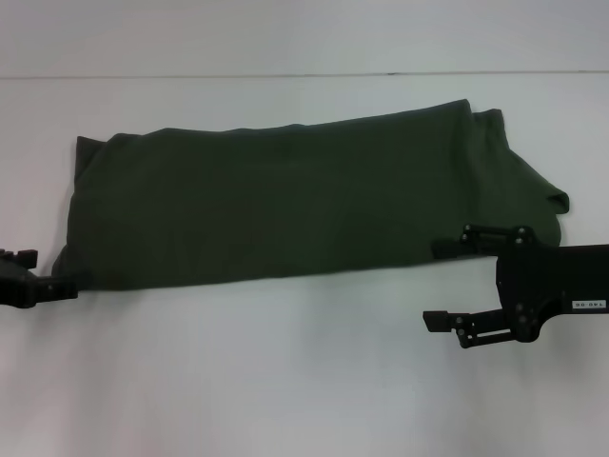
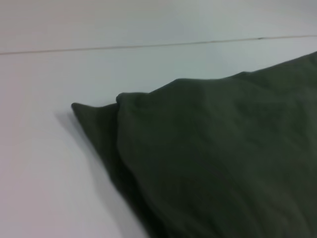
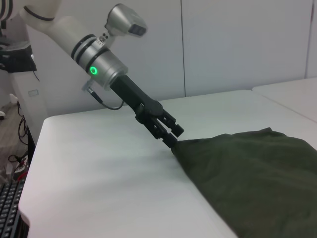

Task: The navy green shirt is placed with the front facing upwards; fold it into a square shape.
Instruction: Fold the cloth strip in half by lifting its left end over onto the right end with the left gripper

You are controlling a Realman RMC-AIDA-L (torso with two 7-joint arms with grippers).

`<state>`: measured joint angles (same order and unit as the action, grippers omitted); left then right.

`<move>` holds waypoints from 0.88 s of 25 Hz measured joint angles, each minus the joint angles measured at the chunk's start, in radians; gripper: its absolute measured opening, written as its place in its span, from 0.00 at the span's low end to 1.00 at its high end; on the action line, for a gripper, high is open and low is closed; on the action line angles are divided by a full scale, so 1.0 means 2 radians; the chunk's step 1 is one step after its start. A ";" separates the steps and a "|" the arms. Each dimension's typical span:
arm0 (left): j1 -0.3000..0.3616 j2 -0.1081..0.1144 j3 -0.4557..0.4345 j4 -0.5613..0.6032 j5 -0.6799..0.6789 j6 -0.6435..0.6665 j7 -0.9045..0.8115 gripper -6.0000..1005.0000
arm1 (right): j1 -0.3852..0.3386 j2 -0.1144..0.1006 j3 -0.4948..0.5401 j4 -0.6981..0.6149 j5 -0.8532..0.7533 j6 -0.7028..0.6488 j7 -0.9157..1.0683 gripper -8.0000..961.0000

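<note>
White table (image 1: 285, 381) under folded navy green shirt (image 1: 285, 205) (pale wall (image 3: 237, 44) behind)

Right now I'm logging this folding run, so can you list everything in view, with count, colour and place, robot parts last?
navy green shirt: one, dark olive green, lying folded into a long band across the table, plain side up, no lettering visible.
table: one, white, under the shirt.
keyboard: one, black, off the table's edge in the right wrist view.
left gripper: one, black, at the shirt's near left corner, open at the cloth edge in the right wrist view.
right gripper: one, black, open, at the shirt's near right edge, upper finger over the cloth.
</note>
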<state>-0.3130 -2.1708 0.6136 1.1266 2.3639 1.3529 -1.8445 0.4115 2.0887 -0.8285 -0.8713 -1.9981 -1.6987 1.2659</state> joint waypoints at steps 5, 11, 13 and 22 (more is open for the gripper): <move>0.000 0.000 0.014 -0.008 0.016 -0.024 0.001 0.93 | 0.000 0.000 0.000 0.000 0.000 0.000 -0.004 0.96; -0.003 -0.001 0.025 -0.020 0.022 -0.040 0.006 0.93 | 0.001 0.000 0.000 0.005 0.000 0.003 -0.005 0.95; -0.004 -0.001 0.029 -0.022 0.022 -0.042 0.011 0.93 | 0.001 0.000 0.000 0.007 0.000 0.006 -0.005 0.95; -0.016 0.002 0.050 -0.039 0.035 -0.066 -0.005 0.88 | 0.001 0.000 0.000 0.019 0.001 0.014 -0.015 0.95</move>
<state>-0.3447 -2.1676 0.7129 1.0488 2.4343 1.2208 -1.8535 0.4143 2.0893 -0.8280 -0.8330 -1.9961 -1.6701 1.2358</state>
